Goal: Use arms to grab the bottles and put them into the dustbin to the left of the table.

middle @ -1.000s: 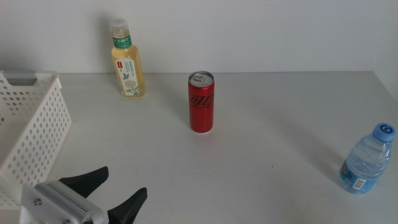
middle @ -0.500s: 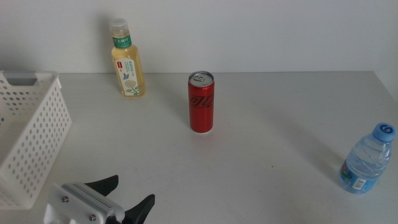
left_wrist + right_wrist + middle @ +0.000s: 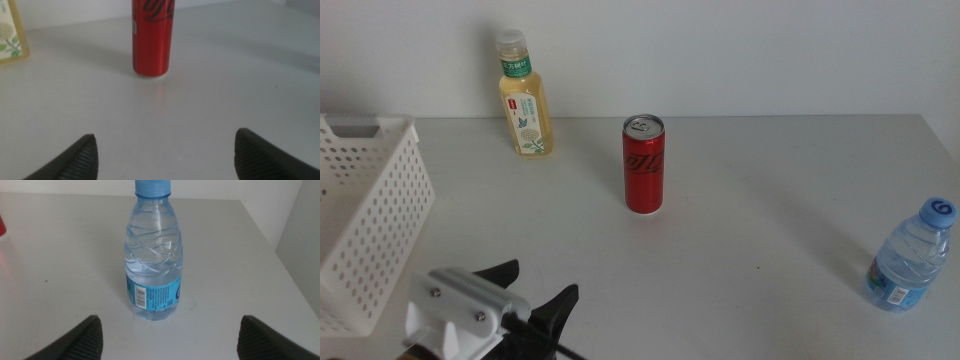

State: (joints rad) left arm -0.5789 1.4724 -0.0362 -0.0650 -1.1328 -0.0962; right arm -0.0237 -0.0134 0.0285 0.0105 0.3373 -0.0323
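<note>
- Dustbin (image 3: 370, 215), white and perforated, is seen far left of the red can (image 3: 643, 165).
- Left gripper (image 3: 535, 292) is placed near-left of the can, jaws spread, nothing held; the can lies straight ahead, well apart.
- Yellow bottle (image 3: 526, 108) stands behind-left of the can.
- Can is upright, long axis vertical, slim.
- Water bottle (image 3: 152, 255) stands far right of the can, faced by right gripper (image 3: 167, 340), jaws spread.
</note>
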